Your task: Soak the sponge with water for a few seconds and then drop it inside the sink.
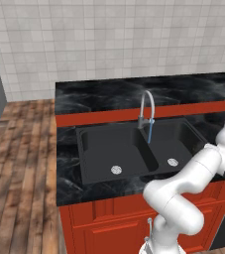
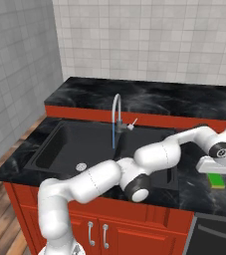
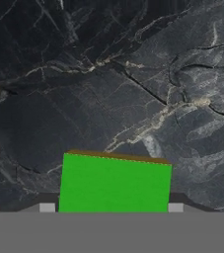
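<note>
Sponge [image 3: 114, 184] lying on the countertop, right of the sink.

I see the sponge lying flat, green face up, on the black marbled countertop [image 2: 194, 189], its short width running across the hand view between my fingertips [image 3: 175, 207]. My gripper [image 2: 217, 174] sits right over it, jaws open around its two long sides. The sink [image 2: 79, 144] is well off to the left, with water [image 2: 113, 140] running in a thin blue streak from the faucet [image 2: 117, 112].
</note>
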